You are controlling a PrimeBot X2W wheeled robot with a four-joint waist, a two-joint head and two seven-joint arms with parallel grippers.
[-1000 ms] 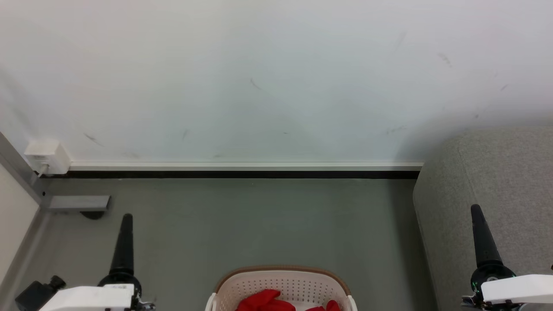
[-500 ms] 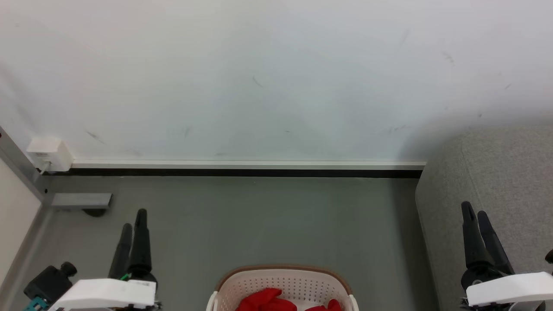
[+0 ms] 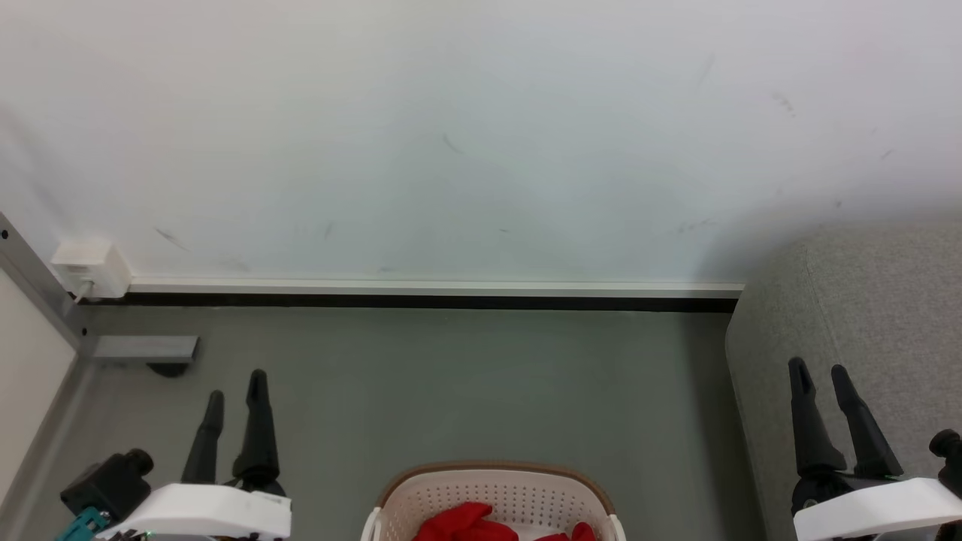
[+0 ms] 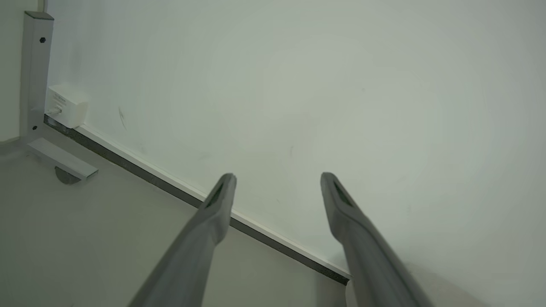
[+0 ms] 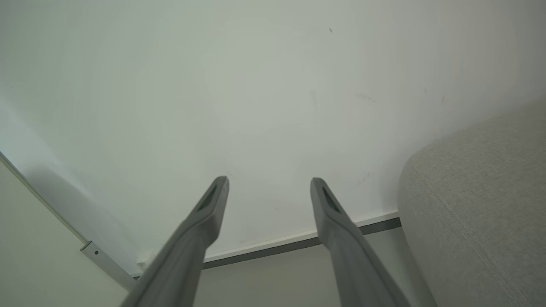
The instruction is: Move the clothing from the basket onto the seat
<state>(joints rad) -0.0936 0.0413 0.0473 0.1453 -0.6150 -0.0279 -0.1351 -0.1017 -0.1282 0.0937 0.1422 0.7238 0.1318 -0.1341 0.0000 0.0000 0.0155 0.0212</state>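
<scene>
Left gripper (image 3: 237, 385) and right gripper (image 3: 819, 367), rolled since a second ago, stand jaws apart and empty; jersey (image 3: 466, 522) lies untouched in basket (image 3: 492, 467).

We're seeing bright red clothing (image 3: 466, 520) near us in a white basket (image 3: 526, 496) dotted with little holes, with a tan-brown rim. The seat (image 3: 864, 300) on the right is light grey woven fabric. The floor (image 3: 451, 376) is dull grey-green, and the far wall (image 3: 451, 113) is white with faint dark scuffs. The left gripper (image 3: 237, 384) and right gripper (image 3: 818, 366) have black fingers.
</scene>
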